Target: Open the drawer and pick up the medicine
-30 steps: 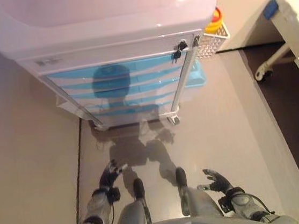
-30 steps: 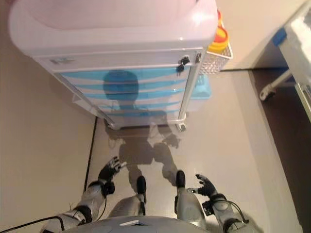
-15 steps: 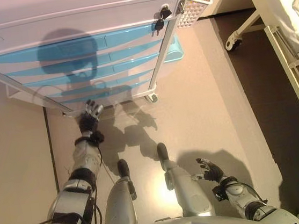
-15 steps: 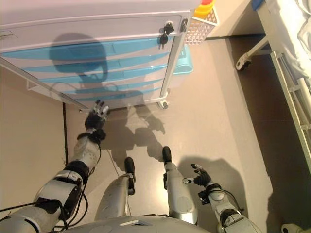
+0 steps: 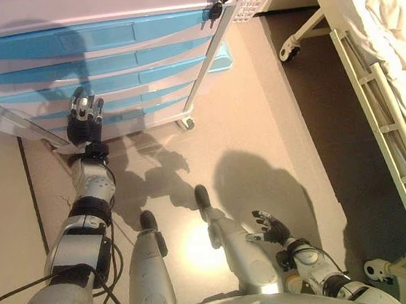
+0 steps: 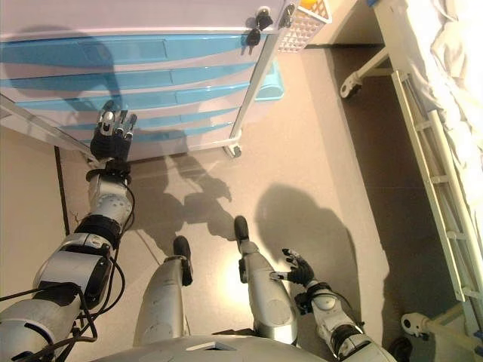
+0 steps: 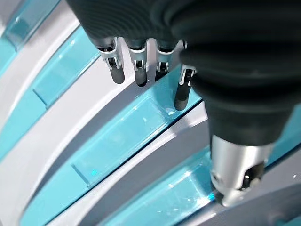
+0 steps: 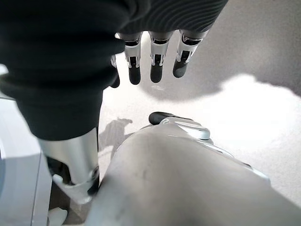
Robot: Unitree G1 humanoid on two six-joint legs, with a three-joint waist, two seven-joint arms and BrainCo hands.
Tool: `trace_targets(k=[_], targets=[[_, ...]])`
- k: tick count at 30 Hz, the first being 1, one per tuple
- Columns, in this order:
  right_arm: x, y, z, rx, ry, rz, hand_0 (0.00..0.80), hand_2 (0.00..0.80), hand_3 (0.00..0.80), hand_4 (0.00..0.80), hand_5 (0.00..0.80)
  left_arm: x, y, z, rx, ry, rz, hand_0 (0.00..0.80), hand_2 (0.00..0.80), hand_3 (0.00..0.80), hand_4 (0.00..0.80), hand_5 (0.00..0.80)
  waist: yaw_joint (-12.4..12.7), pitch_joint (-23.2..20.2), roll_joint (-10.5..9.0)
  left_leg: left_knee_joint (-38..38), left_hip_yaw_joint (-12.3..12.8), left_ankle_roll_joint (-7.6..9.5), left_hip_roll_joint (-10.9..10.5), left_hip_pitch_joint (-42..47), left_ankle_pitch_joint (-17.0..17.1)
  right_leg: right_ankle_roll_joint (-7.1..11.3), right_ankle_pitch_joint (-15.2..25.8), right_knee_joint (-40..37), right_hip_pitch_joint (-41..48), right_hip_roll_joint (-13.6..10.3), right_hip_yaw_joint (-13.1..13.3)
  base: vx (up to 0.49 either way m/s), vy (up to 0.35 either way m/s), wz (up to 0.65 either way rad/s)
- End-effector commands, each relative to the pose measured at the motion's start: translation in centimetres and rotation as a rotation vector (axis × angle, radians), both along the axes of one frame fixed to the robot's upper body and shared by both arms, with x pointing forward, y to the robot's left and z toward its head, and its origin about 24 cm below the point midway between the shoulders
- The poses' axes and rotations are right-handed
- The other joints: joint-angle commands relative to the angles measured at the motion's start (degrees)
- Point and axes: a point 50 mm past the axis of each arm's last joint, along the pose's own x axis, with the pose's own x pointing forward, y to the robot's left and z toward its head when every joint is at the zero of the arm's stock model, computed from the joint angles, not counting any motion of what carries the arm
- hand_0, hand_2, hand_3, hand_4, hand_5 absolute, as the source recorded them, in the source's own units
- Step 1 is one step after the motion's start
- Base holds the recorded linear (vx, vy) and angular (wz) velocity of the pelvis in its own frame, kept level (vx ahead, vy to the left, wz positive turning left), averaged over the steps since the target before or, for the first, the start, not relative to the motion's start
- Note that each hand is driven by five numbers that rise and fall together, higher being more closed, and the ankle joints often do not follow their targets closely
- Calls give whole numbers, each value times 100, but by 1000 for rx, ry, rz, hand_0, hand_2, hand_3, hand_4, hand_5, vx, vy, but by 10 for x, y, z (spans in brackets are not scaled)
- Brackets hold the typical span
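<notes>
A: Cart (image 5: 176,45) with blue drawers (image 5: 102,35) fills the upper left; its top is cut off by the frame edge. Keys (image 6: 256,30) hang at its upper right corner, and a white mesh basket (image 6: 302,26) hangs on that side.

B: Left hand (image 5: 84,120)?

A: Raised in front of the lower drawers, fingers (image 7: 141,70) straight and spread, released, holding nothing. In the wrist view the fingertips sit close over a blue drawer front (image 7: 117,141); cannot tell whether they touch it.

B: Right hand (image 5: 270,226)?

A: Low, well apart from the cart, over the floor (image 5: 258,116). Fingers loosely extended, empty.

B: Medicine?

A: Not visible. All drawers look closed, so whatever is inside is hidden.

B: Surroundings?

A: Bed (image 5: 384,65) along the right, with a white rail (image 5: 384,131), rumpled sheet (image 6: 460,45) and a caster wheel (image 5: 288,53) near the cart. Another wheel (image 5: 374,272) at lower right, partly cut off. A cart wheel (image 5: 184,124) stands on the floor just below the drawers.
</notes>
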Motion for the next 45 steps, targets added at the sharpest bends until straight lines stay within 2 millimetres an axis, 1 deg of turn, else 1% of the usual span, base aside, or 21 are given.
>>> trace_targets(k=[1,5,7,12,13,14,15,18,20,22,24,28,29,31,33,36,40,42,43,44,45], targets=[[-17,13,-4,41,8,54,0,0,0,0,0,12,5,96,73,-364,-46,0,0,0,0,0,31,-224,11,-79,-212,304,-302,-119,-182,-120,77,112,138,107,7,31,-52,-3],[-21,18,-5,49,12,59,0,0,0,0,0,12,-2,114,68,-481,-150,0,0,0,0,0,40,-233,-46,7,-235,321,-314,-137,-250,-113,89,70,206,127,14,26,-45,3],[-22,18,-6,51,14,61,0,0,0,0,0,11,-11,123,50,-557,-241,0,0,0,0,0,54,-234,-58,19,-248,324,-323,-129,-271,-114,93,42,245,137,18,12,-18,0],[-22,21,-6,58,23,65,0,0,0,0,0,8,-35,134,17,-698,-446,0,0,0,0,0,93,-242,-77,43,-267,339,-334,-87,-302,-124,98,-1,353,155,26,31,-24,0],[-23,21,-7,60,29,66,0,0,0,0,0,5,-42,137,-5,-751,-520,125,125,125,125,125,107,-251,-80,54,-281,346,-339,-70,-314,-128,99,-14,393,158,28,54,-32,2],[-24,21,-7,60,33,66,0,0,0,0,0,2,-49,140,-21,-811,-586,289,289,289,289,289,119,-255,-82,57,-295,350,-346,-56,-322,-130,98,-24,423,163,31,51,-27,2],[-24,21,-7,60,34,67,0,0,0,0,0,1,-51,141,-33,-836,-615,408,408,408,408,408,124,-255,-82,56,-299,351,-349,-47,-325,-131,98,-30,437,165,32,40,-22,3],[-26,21,-8,62,46,71,0,0,0,0,0,-7,-67,148,-85,-978,-752,800,800,800,800,800,150,-290,-105,66,-323,357,-357,-16,-343,-135,106,-84,534,184,45,41,-27,2],[-26,22,-9,63,53,80,0,0,0,0,0,-11,-76,150,-117,-1062,-818,800,800,800,800,800,160,-310,-126,60,-337,360,-362,20,-345,-135,113,-121,603,205,61,38,-29,2],[-27,22,-9,64,59,82,0,0,0,0,0,-14,-81,152,-135,-1111,-855,800,800,800,800,800,170,-320,-141,57,-341,362,-356,47,-347,-136,115,-143,652,220,70,29,-29,0],[-28,22,-10,66,64,85,0,0,0,0,0,-18,-91,150,-138,-1154,-922,800,800,800,800,800,192,-326,-160,36,-364,360,-364,76,-333,-136,125,-187,724,237,73,19,-35,-2],[-28,21,-10,60,66,91,0,0,0,0,0,-24,-108,145,-118,-1170,-1026,800,800,800,800,800,239,-333,-143,-56,-395,344,-382,155,-284,-143,110,-233,825,248,69,3,-5,2],[-27,21,-10,53,64,94,0,0,0,0,0,-26,-116,139,-111,-1158,-1062,800,800,800,800,800,261,-334,-113,-108,-418,328,-397,183,-248,-152,100,-247,855,257,66,0,0,0],[-26,20,-9,45,61,95,0,0,0,0,0,-29,-120,134,-111,-1138,-1073,800,800,800,800,800,289,-328,-89,-178,-443,320,-422,238,-213,-162,88,-261,896,258,57,-7,4,2],[-24,18,-8,37,57,89,0,0,0,0,0,-33,-125,116,-140,-1084,-1091,800,800,800,800,800,368,-343,-29,-308,-516,301,-482,351,-141,-184,65,-286,984,250,22,-9,9,12],[-21,17,-7,18,49,83,0,0,0,0,0,-41,-124,82,-222,-996,-1085,800,800,800,800,800,495,-383,53,-502,-600,267,-592,455,15,-219,45,-306,1046,195,-67,-28,21,21],[-17,11,-7,-11,49,59,0,0,0,0,0,-58,-119,26,-365,-855,-1035,800,800,800,800,800,697,-429,219,-757,-747,216,-668,690,174,-269,-65,-278,1208,128,-241,-24,45,12],[-15,3,-6,-34,49,45,0,0,0,0,0,-76,-114,-18,-472,-743,-973,800,800,800,800,800,847,-438,352,-905,-856,180,-696,848,283,-299,-149,-238,1331,66,-383,-17,60,26],[-14,-1,-6,-42,50,35,0,0,0,0,0,-83,-109,-36,-541,-699,-922,800,800,800,800,800,901,-444,405,-971,-900,163,-703,924,323,-311,-188,-222,1392,37,-455,-2,57,27],[-13,-6,-5,-54,49,22,0,0,0,0,0,-94,-101,-58,-603,-637,-863,800,800,800,800,800,967,-452,474,-1075,-943,137,-705,1033,386,-326,-238,-212,1480,5,-553,13,62,29],[-11,-13,-3,-62,49,4,0,0,0,0,0,-110,-90,-82,-639,-569,-798,800,800,800,800,800,1036,-461,528,-1163,-992,113,-713,1128,435,-337,-267,-213,1548,-29,-637,21,68,32]])
